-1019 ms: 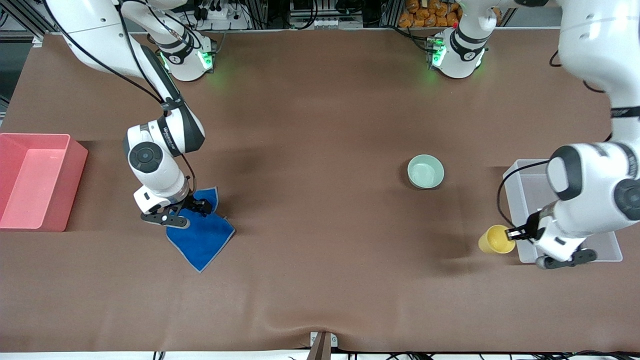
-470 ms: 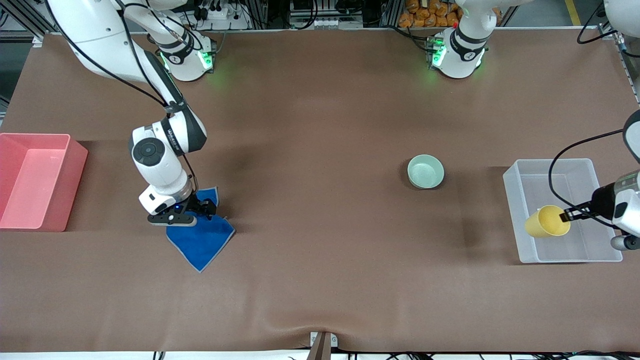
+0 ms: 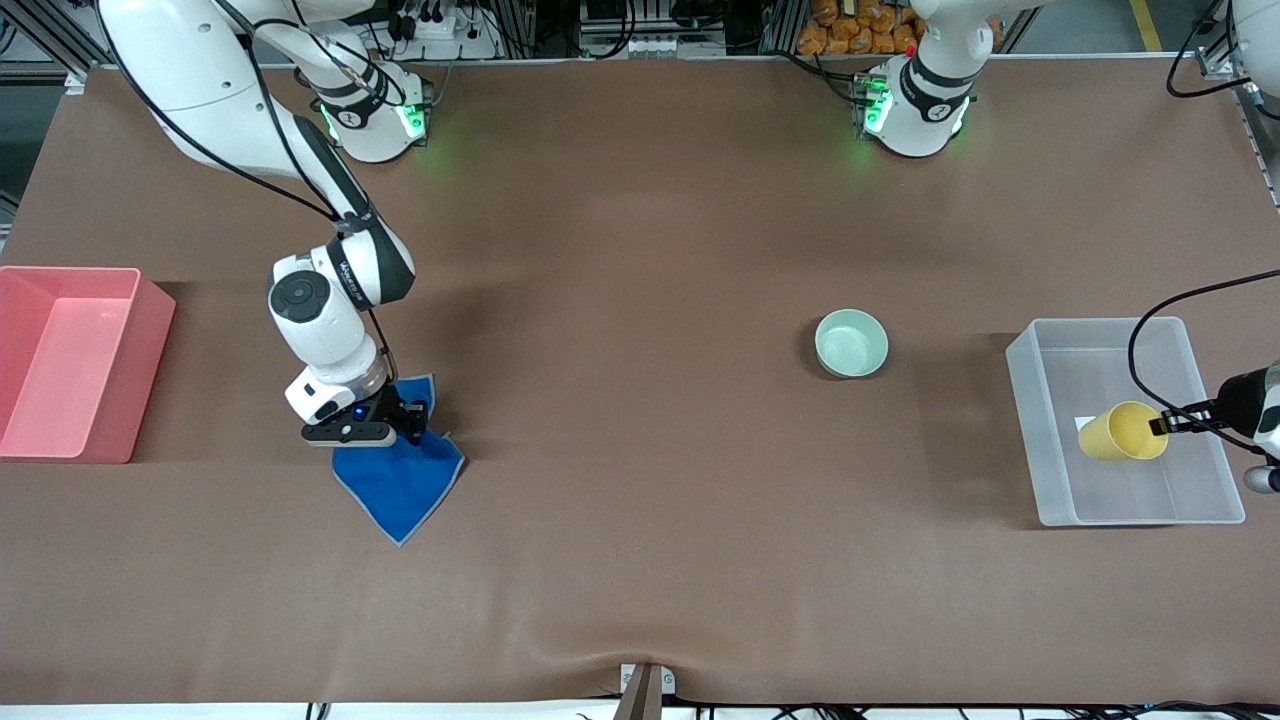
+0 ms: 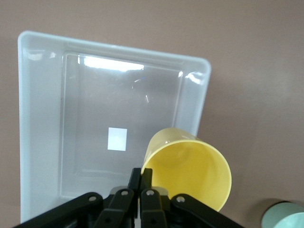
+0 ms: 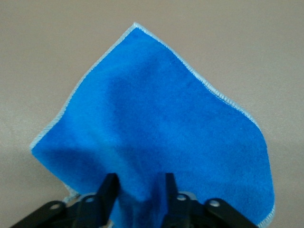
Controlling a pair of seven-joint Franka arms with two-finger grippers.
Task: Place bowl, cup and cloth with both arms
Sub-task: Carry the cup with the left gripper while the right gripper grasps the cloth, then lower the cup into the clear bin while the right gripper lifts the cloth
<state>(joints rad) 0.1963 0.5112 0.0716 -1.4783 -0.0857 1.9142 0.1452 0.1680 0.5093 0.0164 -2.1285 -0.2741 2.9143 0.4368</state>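
At the right arm's end of the bench (image 3: 640, 560) stands a pink bin (image 3: 20, 360), and well apart from it toward the middle lies the cloth (image 3: 400, 485), flat on the bench. The right pincer (image 3: 410, 420) is down on the cloth's edge farthest from the front camera, fingers (image 5: 110, 189) apart with a fold of blue between them, not yet closed, so the cloth spreads from the grip toward the camera. The bowl (image 3: 851, 343) sits untouched nearer the left arm's end. The left pincer (image 3: 1162, 424) is clamped on the rim of the cup (image 3: 1120, 432), tilted over the clear bin (image 3: 1040, 440); release should drop it inside.
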